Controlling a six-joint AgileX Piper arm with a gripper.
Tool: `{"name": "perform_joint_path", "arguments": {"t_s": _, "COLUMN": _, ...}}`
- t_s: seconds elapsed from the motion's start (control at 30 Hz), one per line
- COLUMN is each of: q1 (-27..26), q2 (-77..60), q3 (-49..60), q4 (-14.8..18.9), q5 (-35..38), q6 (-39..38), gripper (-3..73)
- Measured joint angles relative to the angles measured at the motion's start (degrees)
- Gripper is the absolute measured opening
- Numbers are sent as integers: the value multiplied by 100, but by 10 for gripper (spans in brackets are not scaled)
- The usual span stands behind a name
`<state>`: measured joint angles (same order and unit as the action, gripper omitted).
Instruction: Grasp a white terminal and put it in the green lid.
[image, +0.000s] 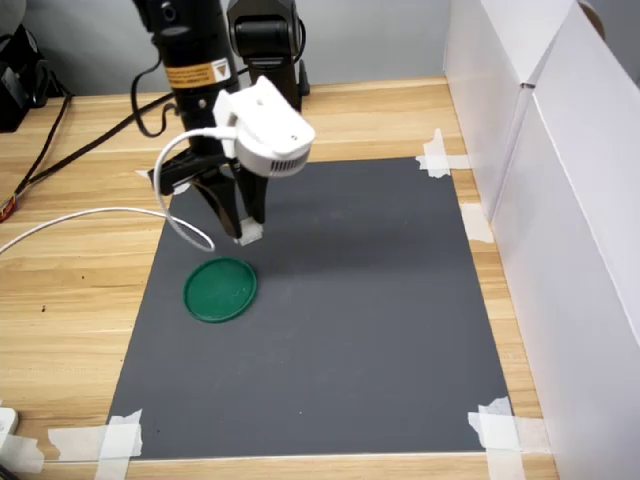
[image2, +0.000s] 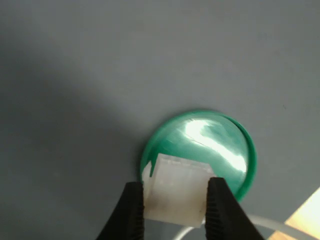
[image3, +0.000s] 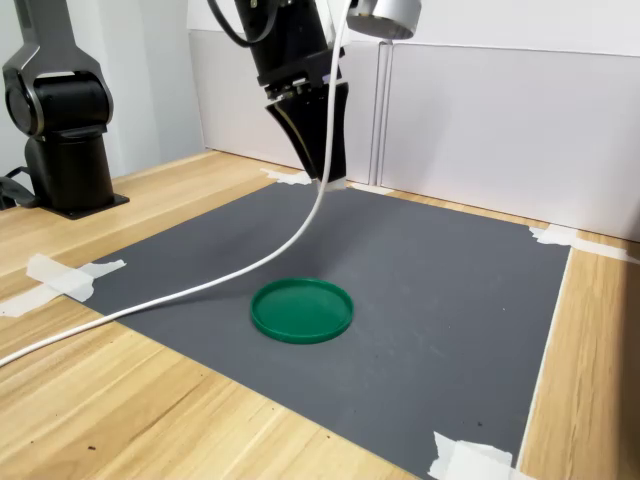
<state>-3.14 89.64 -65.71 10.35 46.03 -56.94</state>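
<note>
Pincer (image2: 175, 202) hangs raised, apparently pointing down, jaws clamped.

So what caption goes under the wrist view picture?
Black fingers hold the white terminal above the green lid on a grey mat.

White terminal (image2: 176, 189), a small blocky translucent-white plastic piece, held aloft between two black gripper fingers (image2: 131, 212), clear of the mat; in the wrist view, seen partly overlapping the disc's edge. Green lid (image: 220, 289), a flat round dark green disc with low raised rim, lying open side up and empty on a dark grey mat (image: 350, 330), glossy inside, near the mat's edge at the first exterior view's left.
</note>
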Motion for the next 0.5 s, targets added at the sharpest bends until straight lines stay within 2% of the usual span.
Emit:
{"name": "perform_joint_path", "arguments": {"t_s": 0.27, "q1": -493, "q2": 606, "q3": -143, "q4": -129, "q5": 36, "q6": -233, "gripper": 286}}
{"name": "perform_joint_path", "arguments": {"t_s": 0.5, "q1": -560, "q2": 972, "q3": -142, "q4": -153, "q5": -5, "q6": -426, "gripper": 286}}
